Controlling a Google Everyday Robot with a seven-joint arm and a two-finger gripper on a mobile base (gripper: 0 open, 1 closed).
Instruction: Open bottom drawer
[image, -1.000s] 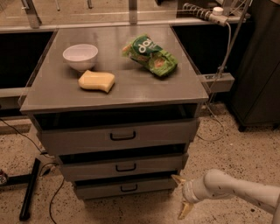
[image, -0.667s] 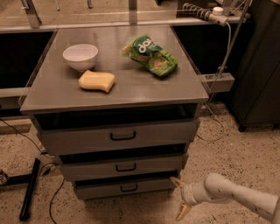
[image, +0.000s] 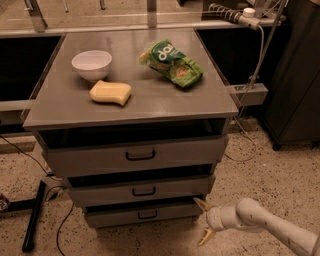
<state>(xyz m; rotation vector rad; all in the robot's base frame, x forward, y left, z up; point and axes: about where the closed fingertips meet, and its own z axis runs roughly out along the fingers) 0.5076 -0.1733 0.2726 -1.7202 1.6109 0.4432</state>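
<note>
gripper now a touch nearer bottom drawer, just right of its front; fingers spread wide, empty. handle untouched, drawer stays shut, reach unfinished.

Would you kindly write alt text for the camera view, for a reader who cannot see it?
A white robot gripper, open, sits low beside the right end of the bottom drawer of a grey three-drawer cabinet, short of its black handle. On top sit a white bowl, a yellow sponge and a green bag.
</note>
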